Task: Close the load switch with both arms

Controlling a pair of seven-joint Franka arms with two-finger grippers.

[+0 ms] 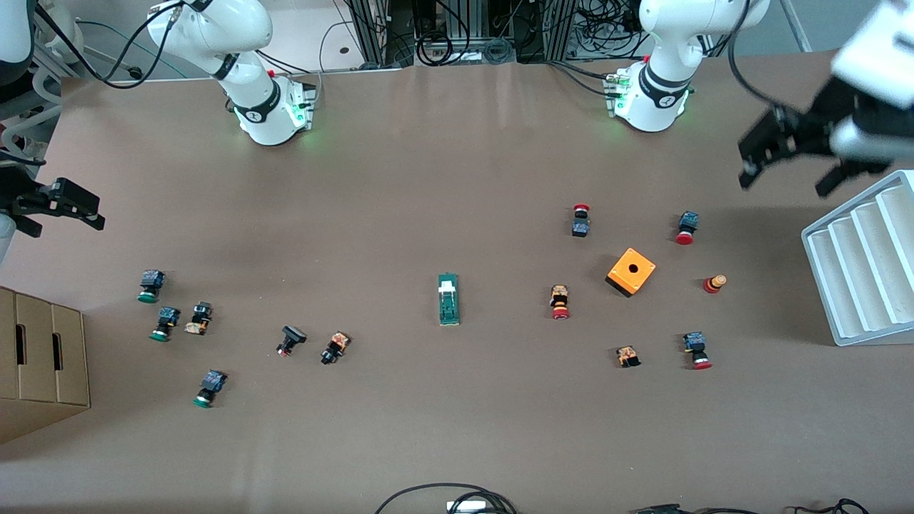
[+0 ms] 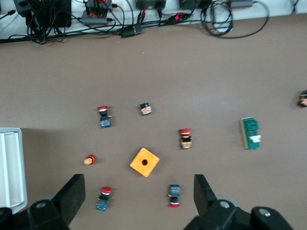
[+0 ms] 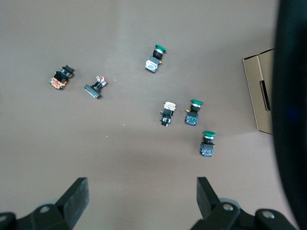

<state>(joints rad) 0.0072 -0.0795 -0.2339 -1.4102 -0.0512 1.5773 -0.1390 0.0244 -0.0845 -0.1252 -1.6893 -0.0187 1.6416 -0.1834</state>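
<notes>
Green switch (image 1: 448, 299) lay mid-desk, untouched; both spread tools, left tool (image 1: 789, 158) and right tool (image 1: 53, 205), were best brought down squarely astride it.

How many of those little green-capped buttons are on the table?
3 green buttons, toward the right arm's end: first, second just nearer the camera, third nearest. None seems hidden.

Bright, even overhead light on the tabletop (image 1: 428, 442); soft shadows spread beneath the left end effector (image 1: 789, 168), itself slightly blurred.
</notes>
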